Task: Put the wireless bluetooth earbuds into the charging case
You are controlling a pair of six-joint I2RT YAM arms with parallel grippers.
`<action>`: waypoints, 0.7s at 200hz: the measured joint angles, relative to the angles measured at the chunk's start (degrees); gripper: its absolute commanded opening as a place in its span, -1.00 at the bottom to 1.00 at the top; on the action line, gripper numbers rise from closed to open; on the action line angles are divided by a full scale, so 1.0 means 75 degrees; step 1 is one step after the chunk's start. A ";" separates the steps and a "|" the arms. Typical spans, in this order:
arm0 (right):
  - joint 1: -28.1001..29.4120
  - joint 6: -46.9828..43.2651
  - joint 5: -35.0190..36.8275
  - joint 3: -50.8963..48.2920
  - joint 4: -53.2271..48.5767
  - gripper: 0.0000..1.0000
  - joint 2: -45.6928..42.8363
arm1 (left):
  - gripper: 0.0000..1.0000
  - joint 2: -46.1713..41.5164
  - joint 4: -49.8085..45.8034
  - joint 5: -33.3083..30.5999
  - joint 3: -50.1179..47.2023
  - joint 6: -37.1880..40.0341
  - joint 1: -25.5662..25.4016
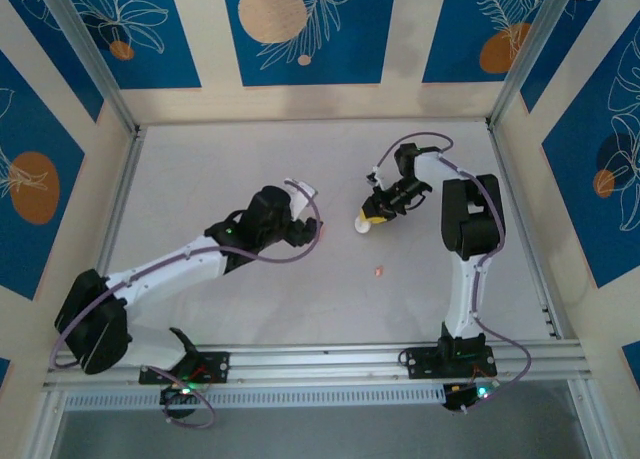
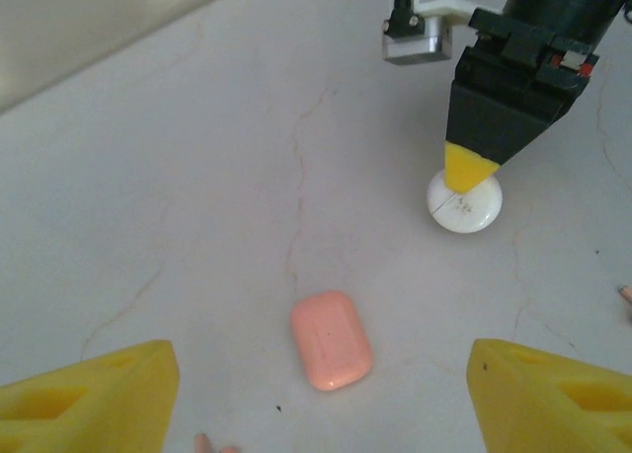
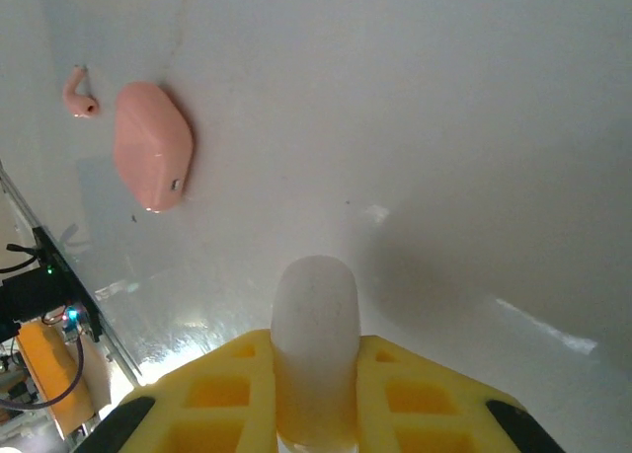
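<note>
Earbuds come first, since neither is stowed: one wireless earbud (image 1: pixel 378 271) lies loose on the white table (image 1: pixel 200 169), nearest the arm bases and well apart from everything else. Farther in, the charging case (image 2: pixel 331 339) lies flat on the table with its lid down. The second earbud (image 3: pixel 79 93) rests a short way off one end of it, a clear stretch of table showing between them. The left gripper (image 1: pixel 306 225) hovers over the case with its yellow fingers (image 2: pixel 99 394) spread wide, one to either side and clear of it, holding nothing. Beyond the case, the right gripper (image 2: pixel 466 167) is pinching a white disc (image 2: pixel 464 204) by its edge; whether the disc rests on the table or hangs just above it, I cannot tell. By my reading the task has barely begun: the case has to be opened, then both earbuds picked up and seated inside, so every step is left to do. The right gripper would likely need to part with the disc before it could help.
</note>
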 measured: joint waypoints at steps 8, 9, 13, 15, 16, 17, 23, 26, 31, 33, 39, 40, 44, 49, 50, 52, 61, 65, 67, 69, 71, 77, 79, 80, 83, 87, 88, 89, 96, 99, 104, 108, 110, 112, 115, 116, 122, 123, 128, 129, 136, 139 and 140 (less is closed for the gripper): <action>-0.0006 -0.0035 0.0023 0.0020 -0.0064 -0.73 0.0050 | 0.46 0.0175 -0.0154 0.0105 0.0157 -0.0119 0.0047; -0.0009 -0.0047 0.0023 0.0026 -0.0070 -0.73 0.0055 | 0.46 0.0213 -0.0189 0.0122 0.0184 -0.0154 0.0052; -0.0015 -0.0076 0.0038 0.0047 -0.0117 -0.73 0.0087 | 0.45 0.0286 -0.0259 0.0166 0.0254 -0.0239 0.0064; -0.0017 -0.0079 0.0052 0.0055 -0.0134 -0.73 0.0096 | 0.44 0.0335 -0.0294 0.0198 0.0289 -0.0256 0.0073; -0.0020 -0.0085 0.0058 0.0058 -0.0140 -0.73 0.0099 | 0.44 0.0356 -0.0312 0.0207 0.0303 -0.0274 0.0076; -0.0023 -0.0090 0.0061 0.0061 -0.0146 -0.73 0.0102 | 0.44 0.0391 -0.0332 0.0227 0.0329 -0.0312 0.0085; -0.0035 -0.0131 0.0108 0.0085 -0.0181 -0.73 0.0128 | 0.42 0.0527 -0.0437 0.0312 0.0434 -0.0437 0.0102; -0.0044 -0.0137 0.0137 0.0105 -0.0216 -0.72 0.0137 | 0.41 0.0595 -0.0490 0.0350 0.0493 -0.0493 0.0111; -0.0064 -0.0166 0.0166 0.0119 -0.0254 -0.72 0.0143 | 0.40 0.0734 -0.0600 0.0414 0.0600 -0.0612 0.0125; -0.0070 -0.0172 0.0172 0.0122 -0.0256 -0.72 0.0143 | 0.39 0.0784 -0.0653 0.0437 0.0656 -0.0641 0.0134; -0.0102 -0.0201 0.0195 0.0149 -0.0326 -0.71 0.0143 | 0.37 0.0959 -0.0801 0.0507 0.0804 -0.0778 0.0149; -0.0105 -0.0207 0.0195 0.0152 -0.0329 -0.71 0.0143 | 0.37 0.0979 -0.0816 0.0513 0.0819 -0.0787 0.0149; -0.0128 -0.0233 0.0201 0.0160 -0.0353 -0.69 0.0143 | 0.36 0.1090 -0.0898 0.0542 0.0909 -0.0866 0.0152; -0.0163 -0.0280 0.0204 0.0178 -0.0399 -0.67 0.0143 | 0.36 0.1239 -0.1029 0.0592 0.1040 -0.0962 0.0160; -0.0166 -0.0286 0.0207 0.0184 -0.0408 -0.67 0.0143 | 0.36 0.1262 -0.1049 0.0592 0.1058 -0.0985 0.0160; -0.0181 -0.0297 0.0213 0.0198 -0.0428 -0.66 0.0143 | 0.36 0.1317 -0.1099 0.0603 0.1119 -0.1040 0.0163; -0.0233 -0.0356 0.0268 0.0236 -0.0504 -0.64 0.0146 | 0.36 0.1530 -0.1282 0.0667 0.1306 -0.1186 0.0166; -0.0256 -0.0379 0.0303 0.0259 -0.0545 -0.63 0.0149 | 0.35 0.1609 -0.1346 0.0691 0.1367 -0.1256 0.0169; -0.0268 -0.0393 0.0318 0.0274 -0.0568 -0.63 0.0149 | 0.35 0.1647 -0.1396 0.0705 0.1399 -0.1294 0.0169; -0.0277 -0.0399 0.0344 0.0289 -0.0586 -0.63 0.0149 | 0.35 0.1690 -0.1445 0.0726 0.1431 -0.1320 0.0172; -0.0291 -0.0417 0.0370 0.0303 -0.0606 -0.63 0.0154 | 0.35 0.1716 -0.1469 0.0734 0.1454 -0.1343 0.0172; -0.0315 -0.0446 0.0425 0.0347 -0.0659 -0.61 0.0163 | 0.35 0.1824 -0.1623 0.0752 0.1559 -0.1454 0.0178; -0.0323 -0.0463 0.0437 0.0367 -0.0694 -0.61 0.0175 | 0.35 0.1856 -0.1687 0.0766 0.1600 -0.1480 0.0181; -0.0326 -0.0469 0.0449 0.0373 -0.0699 -0.61 0.0178 | 0.34 0.1868 -0.1702 0.0769 0.1614 -0.1486 0.0181; -0.0341 -0.0478 0.0481 0.0402 -0.0720 -0.61 0.0187 | 0.34 0.1920 -0.1763 0.0784 0.1667 -0.1524 0.0187; -0.0356 -0.0498 0.0519 0.0437 -0.0749 -0.60 0.0201 | 0.34 0.1993 -0.1871 0.0801 0.1757 -0.1580 0.0192; -0.0358 -0.0510 0.0539 0.0449 -0.0766 -0.59 0.0207 | 0.34 0.2002 -0.1888 0.0804 0.1772 -0.1585 0.0192; -0.0361 -0.0513 0.0548 0.0452 -0.0769 -0.59 0.0210 | 0.34 0.2037 -0.1926 0.0813 0.1804 -0.1617 0.0195; -0.0388 -0.0533 0.0621 0.0516 -0.0813 -0.57 0.0245 | 0.33 0.2162 -0.2107 0.0851 0.1958 -0.1684 0.0201; -0.0393 -0.0542 0.0638 0.0539 -0.0828 -0.56 0.0251 | 0.34 0.2218 -0.2186 0.0863 0.2034 -0.1716 0.0207; -0.0402 -0.0560 0.0691 0.0574 -0.0863 -0.54 0.0259 | 0.34 0.2320 -0.2314 0.0883 0.2165 -0.1769 0.0213; -0.0408 -0.0574 0.0740 0.0606 -0.0886 -0.52 0.0274 | 0.33 0.2401 -0.2428 0.0901 0.2285 -0.1813 0.0216; -0.0417 -0.0583 0.0758 0.0624 -0.0906 -0.51 0.0271 | 0.33 0.2454 -0.2474 0.0912 0.2340 -0.1839 0.0216; -0.0420 -0.0592 0.0769 0.0635 -0.0915 -0.50 0.0274 | 0.33 0.2489 -0.2521 0.0918 0.2398 -0.1851 0.0219; -0.0431 -0.0595 0.0793 0.0656 -0.0930 -0.49 0.0274 | 0.33 0.2547 -0.2576 0.0941 0.2465 -0.1868 0.0221; -0.0434 -0.0589 0.0801 0.0664 -0.0935 -0.49 0.0274 | 0.33 0.2565 -0.2591 0.0941 0.2486 -0.1874 0.0221; -0.0449 -0.0609 0.0836 0.0711 -0.0944 -0.48 0.0277 | 0.33 0.2669 -0.2713 0.0968 0.2623 -0.1912 0.0230; -0.0452 -0.0609 0.0836 0.0720 -0.0950 -0.48 0.0277 | 0.33 0.2687 -0.2728 0.0970 0.2640 -0.1915 0.0230; -0.0463 -0.0621 0.0866 0.0766 -0.0968 -0.48 0.0286 | 0.32 0.2774 -0.2844 0.1003 0.2757 -0.1961 0.0236; -0.0466 -0.0621 0.0871 0.0784 -0.0970 -0.48 0.0286 | 0.32 0.2806 -0.2882 0.1008 0.2789 -0.1970 0.0242; -0.0484 -0.0629 0.0889 0.0854 -0.0997 -0.47 0.0289 | 0.32 0.2932 -0.3031 0.1061 0.2946 -0.2022 0.0254; -0.0493 -0.0632 0.0898 0.0889 -0.1005 -0.46 0.0291 | 0.32 0.2996 -0.3118 0.1090 0.3037 -0.2025 0.0265; -0.0493 -0.0638 0.0898 0.0898 -0.1008 -0.46 0.0291 | 0.32 0.3008 -0.3133 0.1096 0.3054 -0.2025 0.0265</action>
